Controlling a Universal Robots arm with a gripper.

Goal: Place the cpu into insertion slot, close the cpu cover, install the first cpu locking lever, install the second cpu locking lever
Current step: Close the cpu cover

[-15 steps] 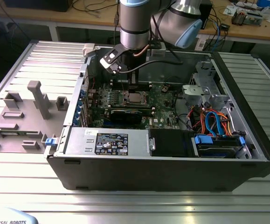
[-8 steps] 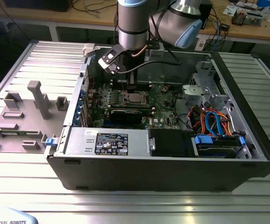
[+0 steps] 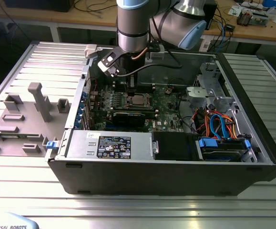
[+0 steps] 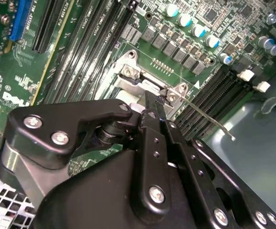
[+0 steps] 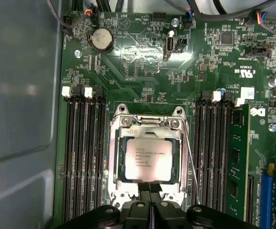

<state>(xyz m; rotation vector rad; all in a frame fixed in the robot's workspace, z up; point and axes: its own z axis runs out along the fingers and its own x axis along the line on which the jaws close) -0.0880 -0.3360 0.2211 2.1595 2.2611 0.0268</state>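
The cpu (image 5: 148, 160) lies flat in the insertion slot (image 5: 112, 164) of the green motherboard, its silvery top showing through the window of the cpu cover (image 5: 147, 124). The cover is folded down over it. My gripper (image 5: 150, 187) is shut, with nothing seen between its black fingers, and its tips are at one edge of the socket. In the second wrist view my gripper (image 4: 153, 98) reaches to a corner of the socket's metal frame. A thin wire locking lever (image 5: 191, 162) (image 4: 209, 119) angles away from the socket over the memory slots. In the exterior view the cpu (image 3: 138, 99) sits below the arm.
Long black memory slots (image 5: 83, 157) flank the socket on both sides. A black expansion card (image 3: 128, 117), a power supply (image 3: 109, 143) and coloured cables (image 3: 219, 125) fill the open case, and its walls (image 3: 152, 179) rise around it. Grey fixtures (image 3: 40, 100) stand on the exterior view's left.
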